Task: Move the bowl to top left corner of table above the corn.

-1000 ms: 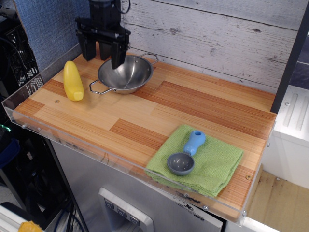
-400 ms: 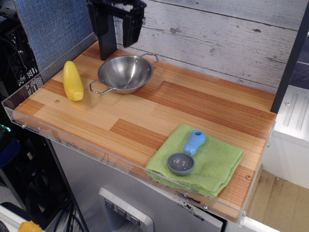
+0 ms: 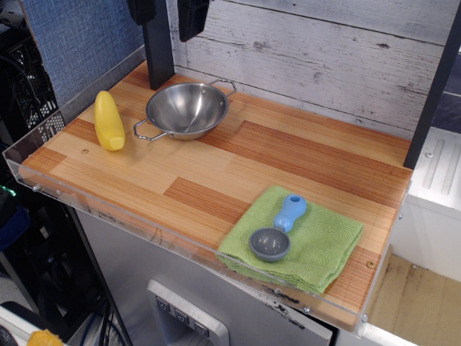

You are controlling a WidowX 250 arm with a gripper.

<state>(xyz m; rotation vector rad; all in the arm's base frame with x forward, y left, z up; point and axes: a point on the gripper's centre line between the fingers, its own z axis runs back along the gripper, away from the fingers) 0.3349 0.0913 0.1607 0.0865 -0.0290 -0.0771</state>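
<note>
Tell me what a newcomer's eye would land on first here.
First the shiny steel bowl at the far left of the wooden table, empty, with the yellow corn lying just left of it. Then the green cloth at the near right edge, carrying a grey scoop with a blue handle.

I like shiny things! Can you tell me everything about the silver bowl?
The bowl is round, shiny metal, like stainless steel, with two thin wire loop handles, one toward the front left and one toward the back right. It sits upright and empty on the wooden table near the far left corner, right of the yellow corn and not touching it. Nothing is holding it.
</note>
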